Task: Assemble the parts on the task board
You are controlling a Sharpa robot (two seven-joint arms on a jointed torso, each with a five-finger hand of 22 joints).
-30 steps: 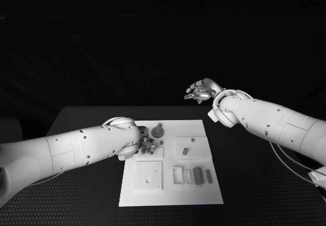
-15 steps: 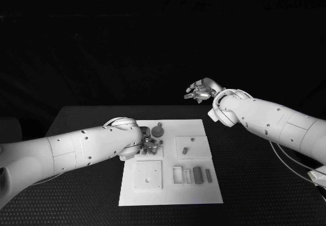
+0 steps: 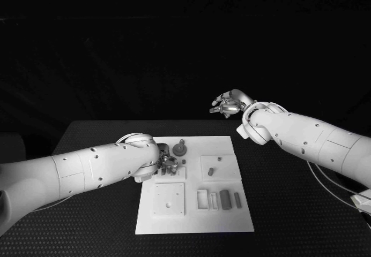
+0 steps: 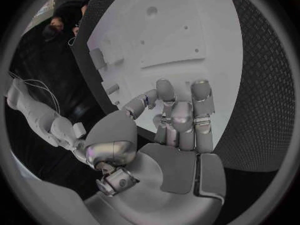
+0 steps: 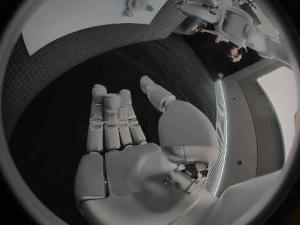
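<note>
While the left hand (image 3: 169, 167) curls its fingers (image 4: 167, 92) onto the task board (image 3: 232, 214), grasp unclear, the right hand (image 3: 227, 104) hovers empty, fingers apart.

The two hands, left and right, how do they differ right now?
The left hand is low over the task board, fingers down among the small parts; the right hand is raised beyond the table's far edge, away from the board. The left hand's fingers are curled; the right hand's are only partly bent and empty. Both are silver on white arms.
</note>
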